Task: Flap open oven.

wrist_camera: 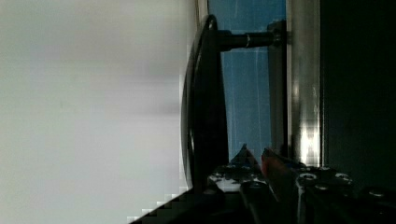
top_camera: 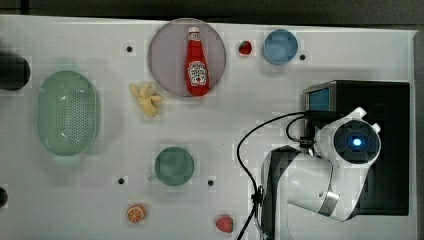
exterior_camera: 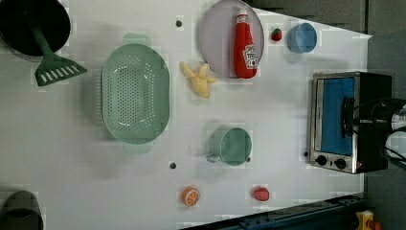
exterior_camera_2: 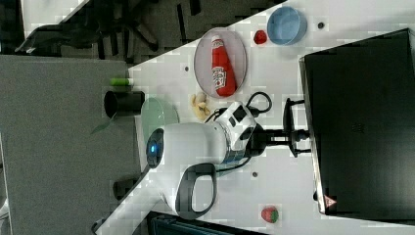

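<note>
Oven [exterior_camera: 366, 122] at the left view's right edge of the worktop [exterior_camera: 268, 124], door closed.
Black box, silver front frame, blue-tinted glass, black bar handle [wrist_camera: 205, 102], two black knobs [exterior_camera: 330, 162]. Tool [exterior_camera_2: 296, 133] clamped on the handle.

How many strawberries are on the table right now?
2. One strawberry lies between the plate and the blue bowl; the other strawberry lies near the orange slice. More may be hidden behind the arm.
</note>
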Tool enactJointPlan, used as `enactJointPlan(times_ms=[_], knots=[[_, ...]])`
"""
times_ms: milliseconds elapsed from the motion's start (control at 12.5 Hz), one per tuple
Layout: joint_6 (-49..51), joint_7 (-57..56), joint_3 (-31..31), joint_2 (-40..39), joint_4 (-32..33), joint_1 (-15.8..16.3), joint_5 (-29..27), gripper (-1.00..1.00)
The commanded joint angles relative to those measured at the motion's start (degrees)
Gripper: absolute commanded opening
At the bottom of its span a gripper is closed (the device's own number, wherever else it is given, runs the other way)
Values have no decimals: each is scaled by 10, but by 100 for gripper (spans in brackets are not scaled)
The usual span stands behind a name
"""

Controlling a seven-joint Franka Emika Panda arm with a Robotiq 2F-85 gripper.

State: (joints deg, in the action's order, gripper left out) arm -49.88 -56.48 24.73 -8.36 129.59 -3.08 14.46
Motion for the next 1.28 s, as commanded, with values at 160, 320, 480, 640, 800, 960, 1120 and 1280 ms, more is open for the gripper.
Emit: enactJointPlan(times_ms=[160,320,480,640,800,960,1120,1280], knots=[[-1,-11,-33,1,13,15,-5,-65],[-2,28,-51,0,25,24,18,-65],[-1,113,-68,-4,33,34,77,-65],[4,212,-85,-12,38,44,134,-65],[7,285,-103,-30,38,53,182,-65],[7,342,-119,-56,37,63,223,-65],[7,399,-128,-85,33,77,274,-65],[8,467,-133,-113,31,94,330,-65]])
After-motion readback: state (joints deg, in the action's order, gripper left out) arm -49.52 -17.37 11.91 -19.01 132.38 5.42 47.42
